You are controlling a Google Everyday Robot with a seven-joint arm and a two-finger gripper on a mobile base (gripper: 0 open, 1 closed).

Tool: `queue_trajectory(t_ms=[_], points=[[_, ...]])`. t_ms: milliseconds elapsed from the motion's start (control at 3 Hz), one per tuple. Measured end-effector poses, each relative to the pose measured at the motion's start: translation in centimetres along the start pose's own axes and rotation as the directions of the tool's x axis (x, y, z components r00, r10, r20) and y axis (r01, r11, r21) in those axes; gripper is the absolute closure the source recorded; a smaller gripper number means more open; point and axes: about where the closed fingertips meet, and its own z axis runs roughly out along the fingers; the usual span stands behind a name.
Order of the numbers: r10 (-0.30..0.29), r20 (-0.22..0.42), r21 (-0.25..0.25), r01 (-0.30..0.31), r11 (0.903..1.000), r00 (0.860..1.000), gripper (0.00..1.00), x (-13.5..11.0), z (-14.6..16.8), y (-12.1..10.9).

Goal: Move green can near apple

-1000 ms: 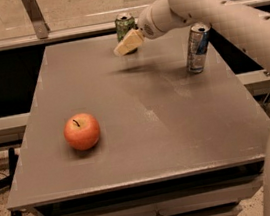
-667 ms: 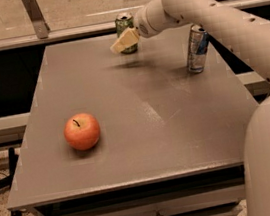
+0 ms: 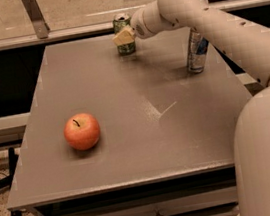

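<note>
Camera view. My gripper (image 3: 123,36), cream-coloured at the end of my white jointed arm (image 3: 223,21), hangs at the far edge of the grey rectangular tabletop (image 3: 121,81). It sits directly in front of the upper body of the light green drink can with the silver top (image 3: 126,49). Whether it is open or already closed on the can, I cannot tell; contact cannot be confirmed either.

The green can stands upright near the far edge. The round red-orange apple with the short dark stem (image 3: 82,131) rests toward the near left of the table, well apart from the can. A slimmer silver-and-blue can (image 3: 196,53) stands upright at the right edge, partly behind my arm and clear of the path between the other two.

Handling, as a judgement:
- The can is probably light, with a thin metal wall that is stiff enough for a moderate squeeze but dents under a hard one.
- Its printed surface looks smooth, so it may slip.
- I cannot tell whether it is full or empty.
- The best hold is across the mid-body, low enough that the can does not tip — not at the rim, where a push would topple it.
- The apple is round and may roll if bumped, so the can should be set down just beside it and not against it.
</note>
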Motion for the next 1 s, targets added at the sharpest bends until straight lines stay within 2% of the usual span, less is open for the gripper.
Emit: queue_trajectory(t_ms=[333, 667, 1000], points=[[0.04, 0.043, -0.016, -0.039, 0.9991, 0.998, 0.65, -0.7, -1.4, 0.9], [0.076, 0.103, -0.059, -0.07, 0.9958, 0.992, 0.88, -1.8, -3.9, 2.9], [0.121, 0.152, -0.148, -0.098, 0.9841, 0.981, 1.0, -2.5, -6.7, 6.5]])
